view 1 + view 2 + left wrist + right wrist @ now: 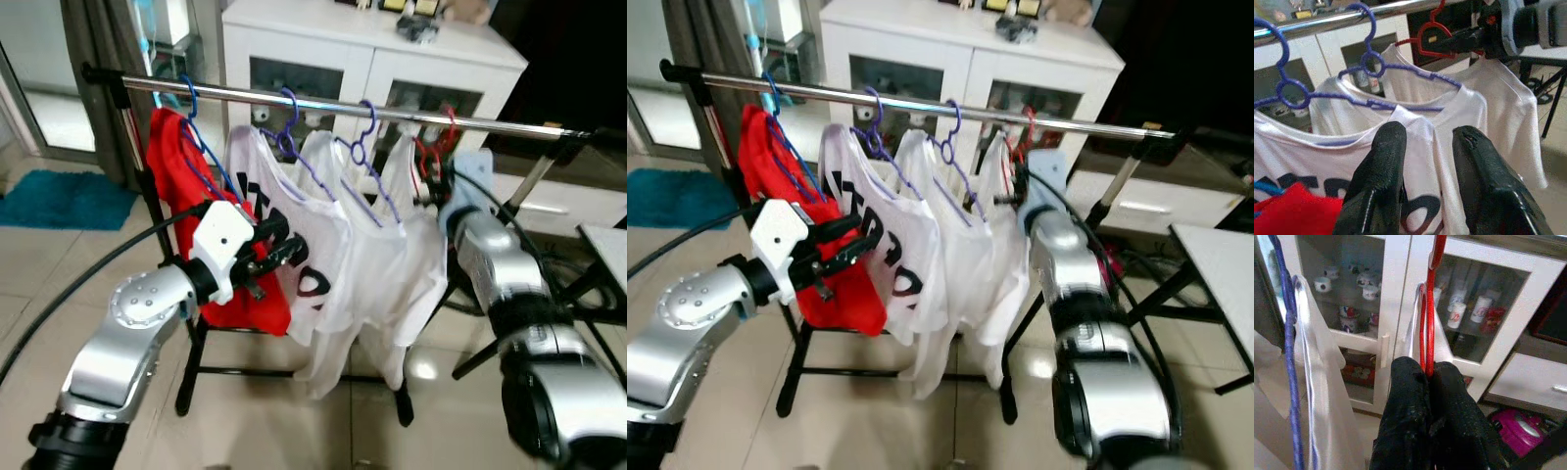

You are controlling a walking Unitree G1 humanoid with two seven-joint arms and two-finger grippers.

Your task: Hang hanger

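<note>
The robot's right arm reaches up toward the clothes rail [323,103], its right gripper [1427,374] pinched tight on the red hanger [1428,318], whose hook sits at the rail's right end beside white shirts [372,245]. The left gripper [284,250], fingers parted and empty, is raised before the red shirt [181,171].

shirts [323,235] on rail [323,103] (cabinet [372,69] behind)

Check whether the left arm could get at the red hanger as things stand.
Probably not directly. The left end effector is open by the red shirt, with white shirts on purple hangers between it and the red hanger, which the right end effector grips.
</note>
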